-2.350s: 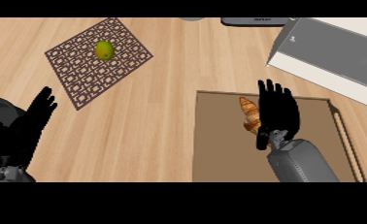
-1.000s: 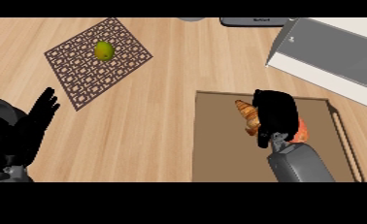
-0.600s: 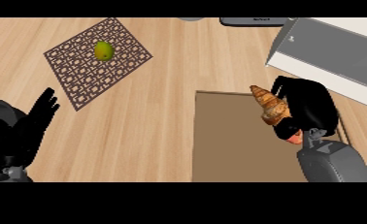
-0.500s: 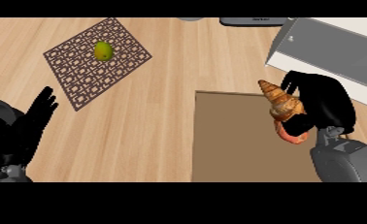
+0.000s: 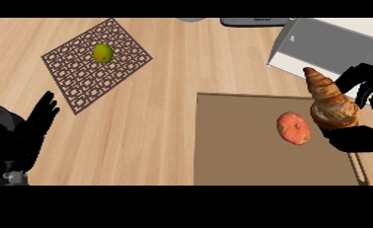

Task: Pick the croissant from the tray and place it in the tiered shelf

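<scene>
The golden-brown croissant (image 5: 331, 102) is held above the right end of the brown tray (image 5: 241, 148), its tip pointing up toward the grey tiered shelf (image 5: 320, 44). My right hand (image 5: 357, 135) is at the right edge of the view, fingers curled round the croissant; part of the hand is cut off by the edge. A reddish-orange round fruit (image 5: 293, 128) lies on the tray just left of the croissant. My left hand (image 5: 29, 133) rests open at the lower left, fingers up.
A brown lattice mat (image 5: 80, 76) lies at the upper left with a green-yellow fruit (image 5: 102, 53) on it. A dark grey object (image 5: 255, 21) sits at the counter's back edge, left of the shelf. Bare wood counter (image 5: 175, 84) lies between mat and tray.
My right hand closed on the croissant, lifted it off the tray and carried it right toward the shelf, uncovering the reddish fruit. The left hand has stayed still.
</scene>
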Robot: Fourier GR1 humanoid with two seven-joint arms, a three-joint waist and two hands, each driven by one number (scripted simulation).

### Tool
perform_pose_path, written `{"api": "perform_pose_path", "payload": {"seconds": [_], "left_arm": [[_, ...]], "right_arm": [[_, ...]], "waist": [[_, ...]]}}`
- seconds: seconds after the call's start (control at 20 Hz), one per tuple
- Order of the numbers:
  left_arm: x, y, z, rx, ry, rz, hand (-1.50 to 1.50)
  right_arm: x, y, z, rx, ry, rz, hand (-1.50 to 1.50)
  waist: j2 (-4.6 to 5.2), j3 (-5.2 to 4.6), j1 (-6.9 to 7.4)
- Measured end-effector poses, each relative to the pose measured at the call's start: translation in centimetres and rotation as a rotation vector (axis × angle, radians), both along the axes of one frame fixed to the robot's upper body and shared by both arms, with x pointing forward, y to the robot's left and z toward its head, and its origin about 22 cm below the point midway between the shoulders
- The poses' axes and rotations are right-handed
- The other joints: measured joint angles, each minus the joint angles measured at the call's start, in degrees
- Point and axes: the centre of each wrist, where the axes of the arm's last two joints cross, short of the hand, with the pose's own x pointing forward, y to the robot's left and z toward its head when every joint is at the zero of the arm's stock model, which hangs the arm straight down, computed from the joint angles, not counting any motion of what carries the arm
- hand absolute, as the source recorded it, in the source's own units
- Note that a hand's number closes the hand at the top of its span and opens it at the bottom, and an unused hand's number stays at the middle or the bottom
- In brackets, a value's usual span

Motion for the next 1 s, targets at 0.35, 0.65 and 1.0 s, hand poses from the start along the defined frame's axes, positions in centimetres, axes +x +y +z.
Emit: {"api": "perform_pose_path", "payload": {"seconds": [0.35, 0.65, 1.0], "left_arm": [[0.3, -0.1, 0.4, 0.006, -0.003, -0.010, 0.00], [0.2, -0.1, 0.5, 0.007, -0.003, -0.011, 0.00], [0.8, -0.6, 0.5, 0.005, -0.003, -0.015, 0.00]], "right_arm": [[-3.2, -1.5, 5.8, 0.116, -0.143, -0.042, 1.50], [-4.0, -2.2, 10.4, 0.143, -0.289, -0.044, 1.50], [-3.3, -3.5, 14.4, 0.008, -0.329, -0.137, 1.50]], "waist": [[0.07, -0.01, 0.42], [0.10, -0.04, 0.71], [0.20, -0.06, 0.91]]}}
